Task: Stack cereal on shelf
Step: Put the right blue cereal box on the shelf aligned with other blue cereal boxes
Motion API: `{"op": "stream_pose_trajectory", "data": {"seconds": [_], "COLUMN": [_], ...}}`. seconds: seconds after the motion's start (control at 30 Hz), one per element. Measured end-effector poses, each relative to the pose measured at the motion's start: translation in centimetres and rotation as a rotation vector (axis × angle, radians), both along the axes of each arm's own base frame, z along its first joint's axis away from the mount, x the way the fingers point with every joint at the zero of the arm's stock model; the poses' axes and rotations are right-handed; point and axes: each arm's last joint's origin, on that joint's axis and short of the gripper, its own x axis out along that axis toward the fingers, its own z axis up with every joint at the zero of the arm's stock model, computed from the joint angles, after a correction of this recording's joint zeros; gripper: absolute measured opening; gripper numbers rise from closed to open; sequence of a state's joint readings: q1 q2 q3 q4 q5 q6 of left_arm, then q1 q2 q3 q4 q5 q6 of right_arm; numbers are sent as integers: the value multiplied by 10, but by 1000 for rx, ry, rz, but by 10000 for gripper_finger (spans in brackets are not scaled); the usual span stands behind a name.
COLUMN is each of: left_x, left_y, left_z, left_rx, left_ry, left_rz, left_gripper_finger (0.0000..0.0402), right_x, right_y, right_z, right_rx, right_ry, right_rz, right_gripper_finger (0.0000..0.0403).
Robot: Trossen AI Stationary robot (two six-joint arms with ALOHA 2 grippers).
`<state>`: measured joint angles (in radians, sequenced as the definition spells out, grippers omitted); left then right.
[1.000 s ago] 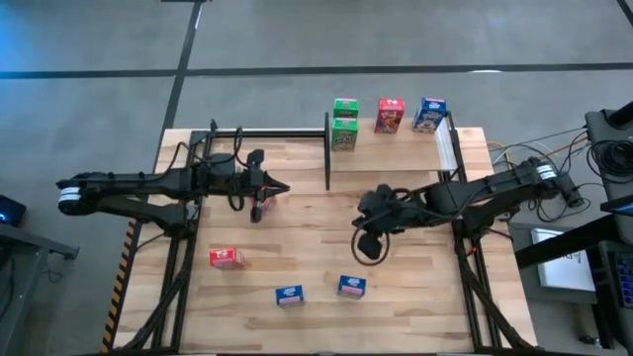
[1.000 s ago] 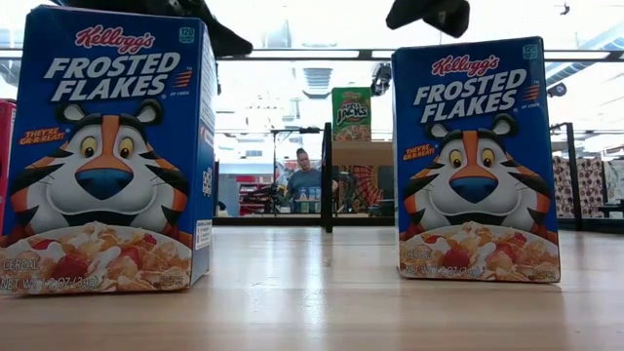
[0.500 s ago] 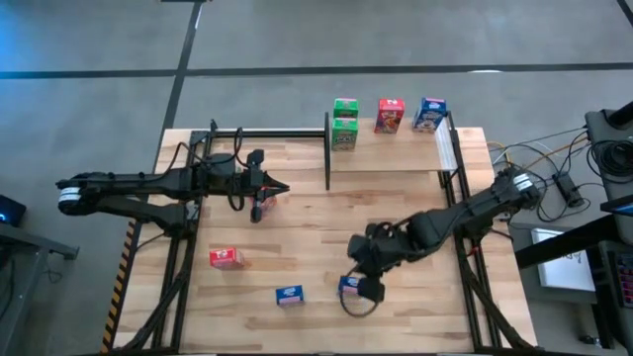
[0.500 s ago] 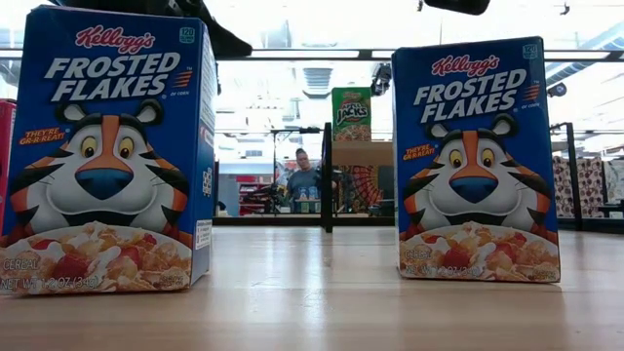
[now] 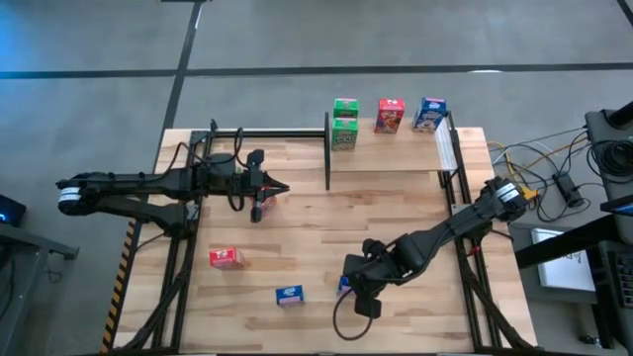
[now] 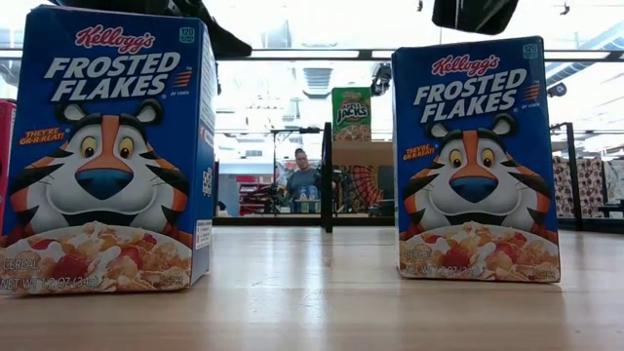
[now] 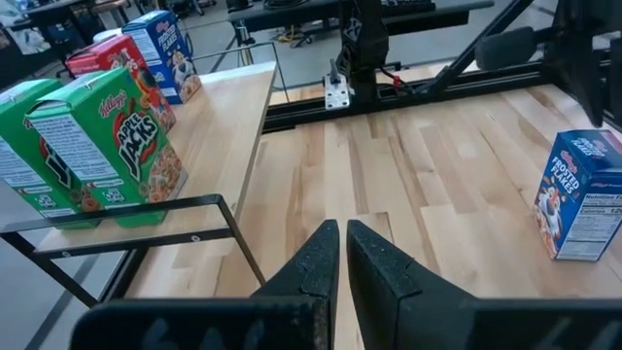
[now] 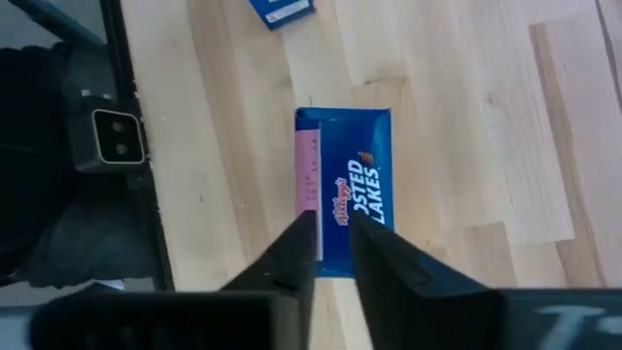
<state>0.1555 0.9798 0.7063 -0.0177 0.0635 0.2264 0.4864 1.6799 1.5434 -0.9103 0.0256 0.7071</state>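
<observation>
On the shelf point(image 5: 396, 150) at the far side stand two green cereal boxes point(image 5: 344, 123), a red one point(image 5: 390, 116) and a blue one point(image 5: 430, 115). On the table stand a red box point(image 5: 226, 258) and two blue boxes point(image 5: 289, 295) point(image 5: 343, 285). My right gripper point(image 5: 360, 295) hovers just above the right blue box point(image 8: 345, 199), pointing down. Its fingers stand a narrow gap apart and hold nothing; it also shows in the low view point(image 6: 475, 14) above that box point(image 6: 475, 161). My left gripper point(image 5: 283, 188) waits shut and empty at mid-left; it also shows in the left wrist view point(image 7: 342, 255).
A black rail point(image 5: 267, 132) and a black post point(image 5: 327, 148) bound the shelf's left side. A white strip point(image 5: 446, 143) runs along the shelf's right edge. A small red thing point(image 5: 261, 204) lies under my left arm's wrist. Bare wood lies between the arms.
My right gripper has gone toward the table's near edge, from mid-table to over the right blue box. In the last half second it has come down toward the box's top. The boxes have kept still.
</observation>
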Motion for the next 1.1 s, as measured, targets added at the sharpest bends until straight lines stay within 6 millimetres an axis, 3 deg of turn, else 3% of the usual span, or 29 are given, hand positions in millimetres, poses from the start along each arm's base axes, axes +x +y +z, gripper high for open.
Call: {"op": "stream_pose_trajectory", "data": {"seconds": [0.33, 0.5, 0.67, 1.1], "left_x": [0, 0, 0, 0], "left_y": [0, 0, 0, 0], "left_z": [0, 1, 0, 0], "left_rx": [4, 4, 4, 1], "left_ry": [-5, -6, -2, -1], "left_rz": [-1, -1, -1, 0], "left_gripper_finger": [7, 7, 7, 7], "right_x": [10, 8, 8, 16], "right_y": [3, 4, 4, 9], "right_z": [2, -1, -9, -31], "right_rx": [-54, -98, -121, -139], "right_ry": [-39, -20, 21, 81], "right_rz": [-19, 23, 28, 30], "right_gripper_finger": [229, 282, 297, 288]}}
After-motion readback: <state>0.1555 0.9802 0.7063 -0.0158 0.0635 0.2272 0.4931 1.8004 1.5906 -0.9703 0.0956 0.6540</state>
